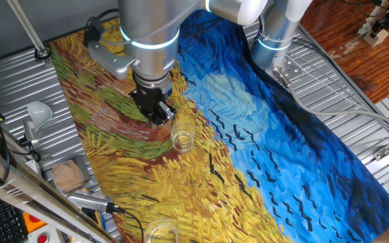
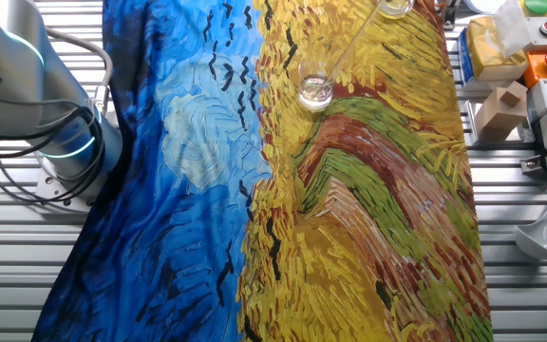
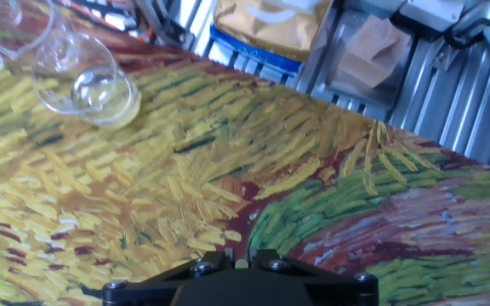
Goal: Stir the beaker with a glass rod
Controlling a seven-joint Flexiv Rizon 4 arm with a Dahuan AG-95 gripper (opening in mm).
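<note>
The beaker [image 1: 182, 139] stands upright near the middle of one fixed view, on a painted cloth [image 1: 248, 148] that covers the tabletop [image 1: 356, 101]; the cloth is swirled blue on its right side and yellow, green and brown wheat-field strokes on its left. In the other fixed view the beaker [image 2: 315, 87] sits in the upper middle of the frame, where blue meets yellow, and looks to hold no liquid. A faint pale line, the glass rod [image 2: 354, 43], slants from the beaker up and right toward a wider glass vessel [image 2: 394, 8] at the top edge. The tabletop is ribbed grey metal, bare along the cloth's edges. The hand [image 1: 158, 112] hangs just up and left of the beaker in one fixed view, apart from it; its fingers are nearly together. In the hand view the beaker [image 3: 92, 81] is out of sight, with the wider vessel [image 3: 7, 25] at upper left. A yellow packet [image 3: 266, 21] and a cardboard box [image 3: 366, 53] lie past the cloth's far edge.
</note>
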